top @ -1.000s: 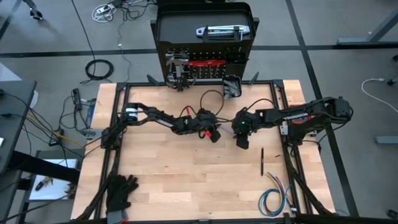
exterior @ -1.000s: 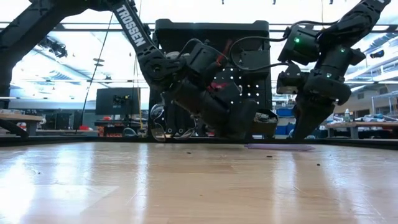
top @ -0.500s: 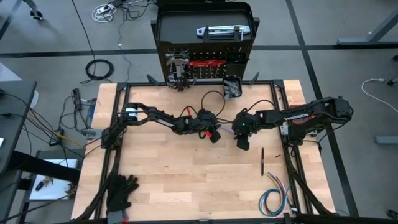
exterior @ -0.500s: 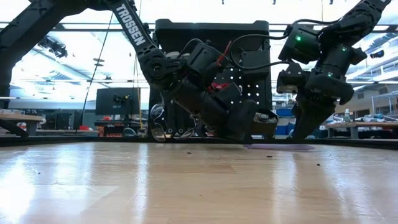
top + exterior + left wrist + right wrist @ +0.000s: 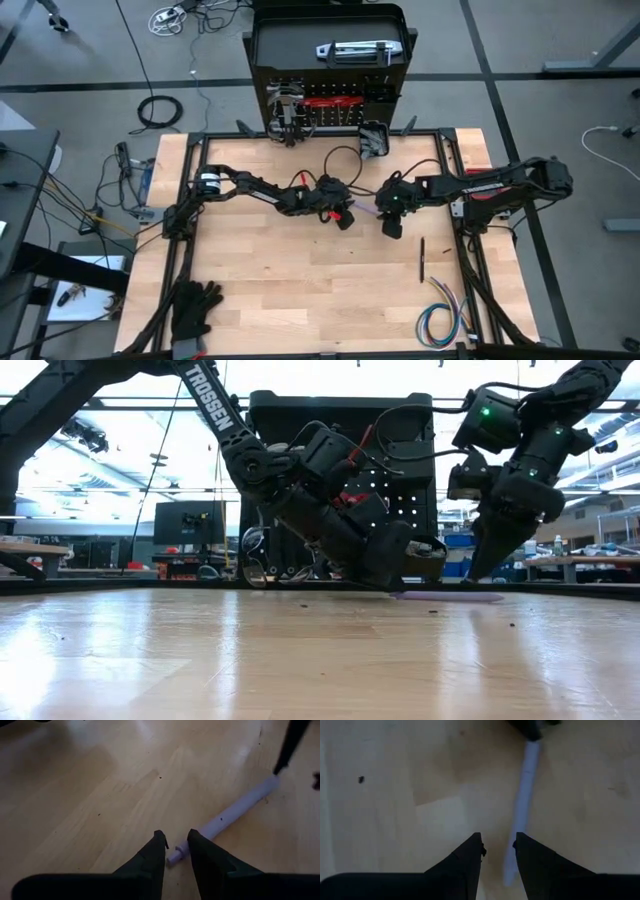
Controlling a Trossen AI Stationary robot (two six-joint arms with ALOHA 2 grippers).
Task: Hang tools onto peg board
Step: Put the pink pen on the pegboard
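Both part-open, left hand [image 5: 176,839], right hand [image 5: 499,840], straddling rod [image 5: 235,810]

Table [image 5: 300,280]: pale wood planks, smooth, satin sheen; glare streaks show in the low view, small dark specks on top. Peg board [image 5: 330,60]: black sheet metal, perforated, matt. Flat tool [image 5: 352,49] on top of the board: bright bare steel, glossy. Red strip [image 5: 335,101] on the board front looks like plastic. Rod [image 5: 230,817] on the table: pale lilac, smooth, matt, plastic-looking. Gripper fingers [image 5: 150,862]: black, matt. Gloves [image 5: 195,308] at the table's near left corner: black cloth, dull.
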